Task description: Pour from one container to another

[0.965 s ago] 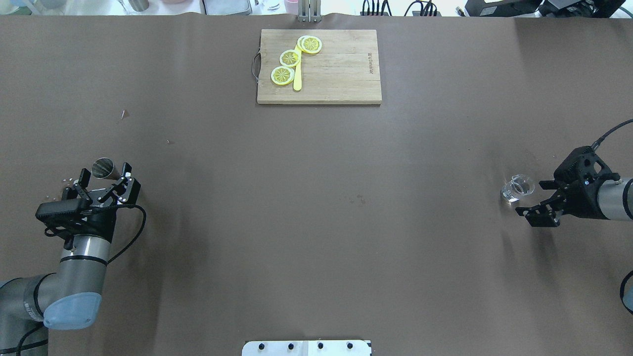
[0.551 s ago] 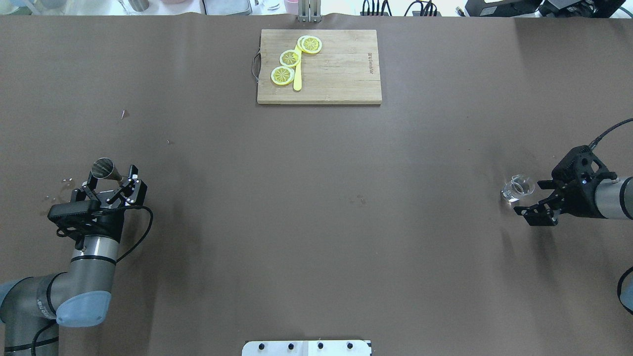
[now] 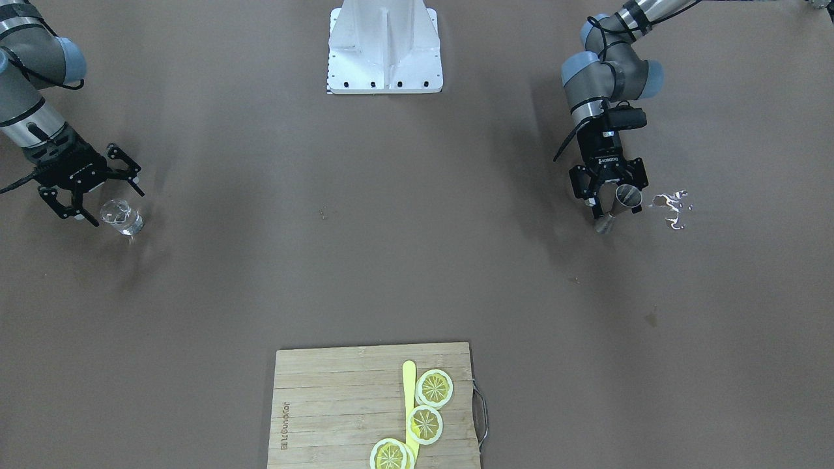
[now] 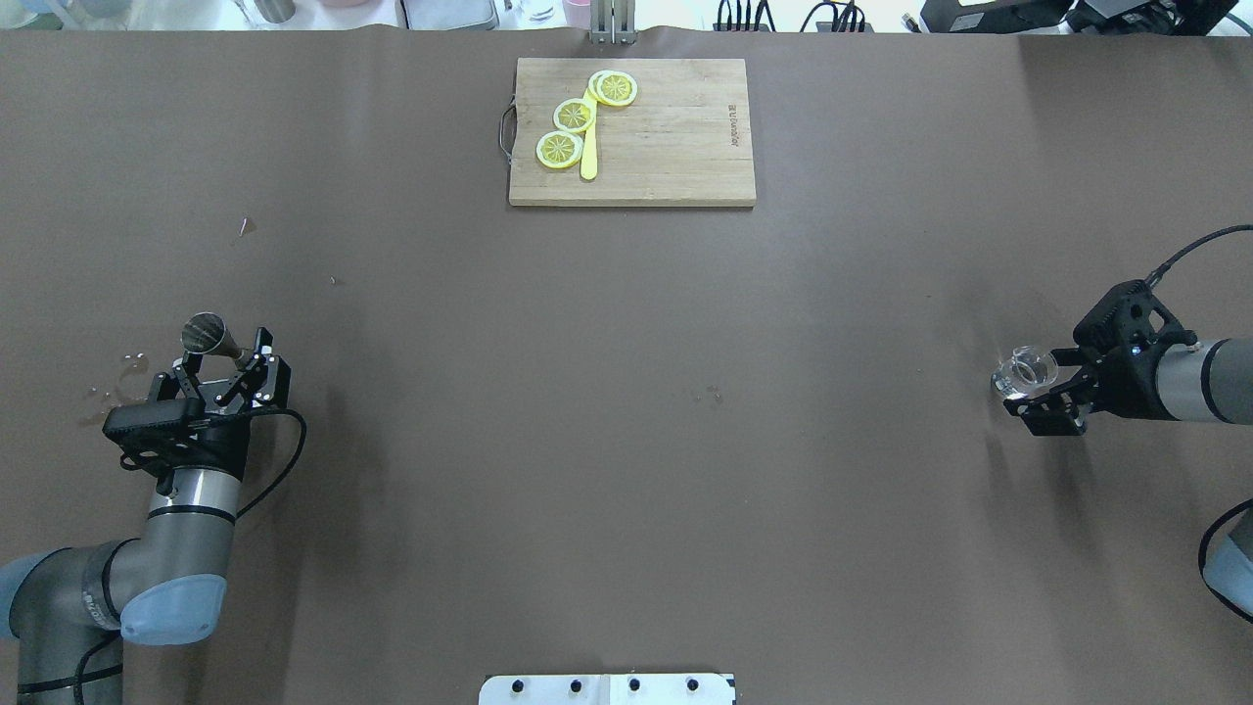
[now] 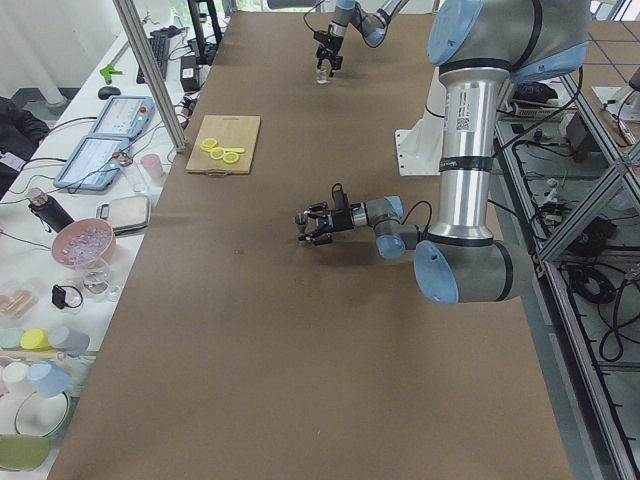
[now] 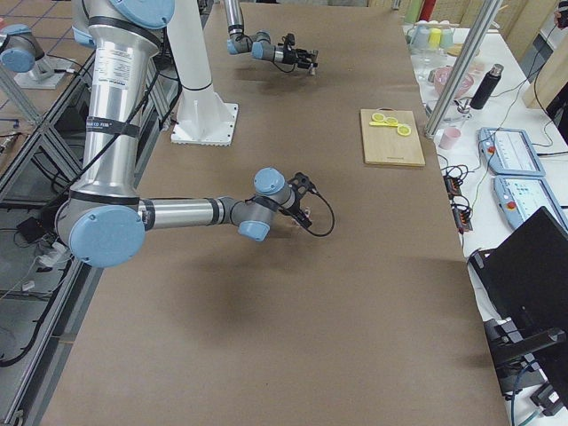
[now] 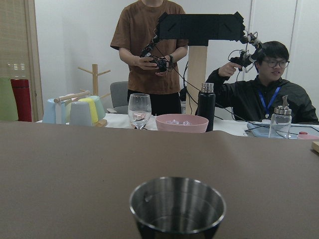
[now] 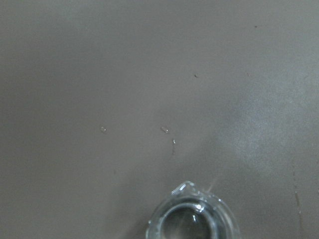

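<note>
A steel jigger [image 4: 208, 335] stands at the table's left, with its rim filling the bottom of the left wrist view [image 7: 177, 204]. My left gripper [image 4: 223, 354] is open, a finger on either side of the jigger's lower part, not closed on it. At the far right sits a small clear glass [image 4: 1023, 373], also low in the right wrist view [image 8: 192, 221]. My right gripper [image 4: 1042, 388] is open, its fingertips reaching either side of the glass. From the front, the jigger [image 3: 627, 195] sits in the left gripper [image 3: 616, 198], and the glass [image 3: 122, 218] at the right gripper [image 3: 109, 205].
Spilled liquid [image 4: 116, 387] glistens on the brown table left of the jigger. A wooden cutting board [image 4: 675, 147] at the far middle carries lemon slices [image 4: 574, 115] and a yellow knife [image 4: 588, 157]. The robot base plate [image 4: 607, 688] is at the near edge.
My left gripper moved down and slightly right, so the jigger now stands between its fingers. My right gripper moved slightly down and left at the glass. Both cups stayed put.
</note>
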Action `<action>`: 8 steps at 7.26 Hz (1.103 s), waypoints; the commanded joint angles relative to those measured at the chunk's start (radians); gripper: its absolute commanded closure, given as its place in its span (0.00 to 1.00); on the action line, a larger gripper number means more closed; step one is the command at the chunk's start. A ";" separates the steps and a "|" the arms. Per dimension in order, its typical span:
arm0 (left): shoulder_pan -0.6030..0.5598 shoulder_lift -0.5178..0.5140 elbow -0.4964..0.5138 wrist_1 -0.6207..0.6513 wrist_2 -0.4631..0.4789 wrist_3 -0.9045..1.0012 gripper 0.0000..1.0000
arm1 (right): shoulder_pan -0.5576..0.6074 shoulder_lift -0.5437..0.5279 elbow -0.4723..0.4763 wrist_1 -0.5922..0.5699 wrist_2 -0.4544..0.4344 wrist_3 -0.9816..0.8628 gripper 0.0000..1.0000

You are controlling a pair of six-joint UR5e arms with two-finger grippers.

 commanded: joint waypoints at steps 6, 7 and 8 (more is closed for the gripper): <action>0.000 -0.012 0.037 0.003 -0.003 -0.018 0.58 | 0.029 0.034 -0.109 0.227 -0.017 0.021 0.00; 0.000 -0.012 0.034 0.006 -0.003 -0.017 0.64 | 0.029 0.034 -0.109 0.236 -0.017 0.021 0.00; 0.000 -0.012 0.031 0.006 -0.003 -0.017 0.66 | 0.029 0.034 -0.133 0.264 -0.014 0.021 0.00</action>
